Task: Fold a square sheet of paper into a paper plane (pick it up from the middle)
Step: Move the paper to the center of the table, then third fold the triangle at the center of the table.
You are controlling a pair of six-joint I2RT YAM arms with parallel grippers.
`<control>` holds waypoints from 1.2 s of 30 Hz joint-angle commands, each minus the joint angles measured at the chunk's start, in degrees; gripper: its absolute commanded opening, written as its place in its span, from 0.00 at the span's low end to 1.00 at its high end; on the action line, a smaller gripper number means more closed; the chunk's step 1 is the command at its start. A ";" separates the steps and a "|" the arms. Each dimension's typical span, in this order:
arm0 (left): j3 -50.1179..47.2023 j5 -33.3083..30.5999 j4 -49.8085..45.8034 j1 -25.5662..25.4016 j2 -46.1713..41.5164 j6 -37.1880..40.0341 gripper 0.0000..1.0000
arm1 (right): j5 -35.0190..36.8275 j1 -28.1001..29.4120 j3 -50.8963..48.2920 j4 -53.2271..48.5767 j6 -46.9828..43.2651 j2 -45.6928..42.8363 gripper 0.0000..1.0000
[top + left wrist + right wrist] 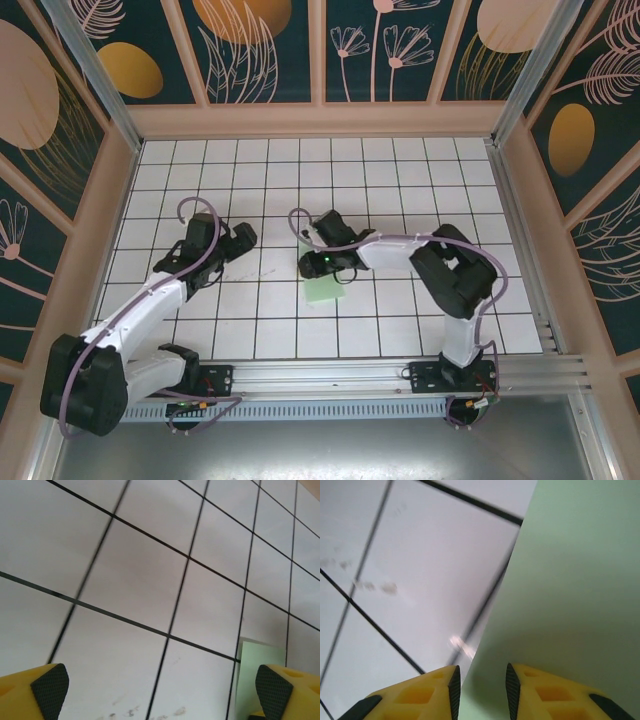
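The pale mint-green sheet of paper point(325, 291) lies near the table's middle, partly under my right gripper point(322, 268), and it looks smaller than two tiles. In the right wrist view the paper point(570, 580) covers the right side, and its left edge runs up between the yellow fingers of my right gripper point(482, 692). Those jaws stand a narrow gap apart, so they are open around the edge. My left gripper point(245, 238) hovers left of the sheet. It is wide open point(162, 692) over bare tiles, with a corner of the paper point(255, 662) by its right finger.
White grid tiles point(400, 190) cover the table. Raised walls stand on the left, far and right sides. A metal rail point(330, 375) runs along the near edge. Faint smudges point(120, 712) mark the tile under my left gripper.
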 commanded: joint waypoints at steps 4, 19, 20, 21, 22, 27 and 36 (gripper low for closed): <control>-0.38 10.94 9.06 0.33 3.61 2.09 0.85 | -4.89 -3.55 -6.49 3.83 6.76 -15.13 0.43; 3.09 23.64 28.93 -14.71 20.54 -7.41 0.24 | -3.75 -13.45 -26.00 8.59 24.67 -31.91 0.58; 4.10 24.05 29.25 -15.51 22.26 -7.34 0.22 | -4.22 -13.63 -26.56 9.31 25.22 -31.67 0.58; 5.14 24.85 29.69 -16.41 24.31 -7.13 0.20 | -4.68 -13.82 -27.18 10.12 25.80 -31.39 0.58; 6.24 25.41 29.75 -17.11 26.16 -6.90 0.19 | -4.97 -13.98 -27.65 10.72 26.36 -31.04 0.59; 9.55 23.90 26.54 -18.63 32.63 -5.84 0.11 | -5.32 -14.16 -28.87 11.88 27.65 -30.02 0.58; 9.62 18.60 21.77 -18.64 38.32 -3.50 0.03 | -7.03 -14.12 -29.49 12.37 27.98 -26.97 0.56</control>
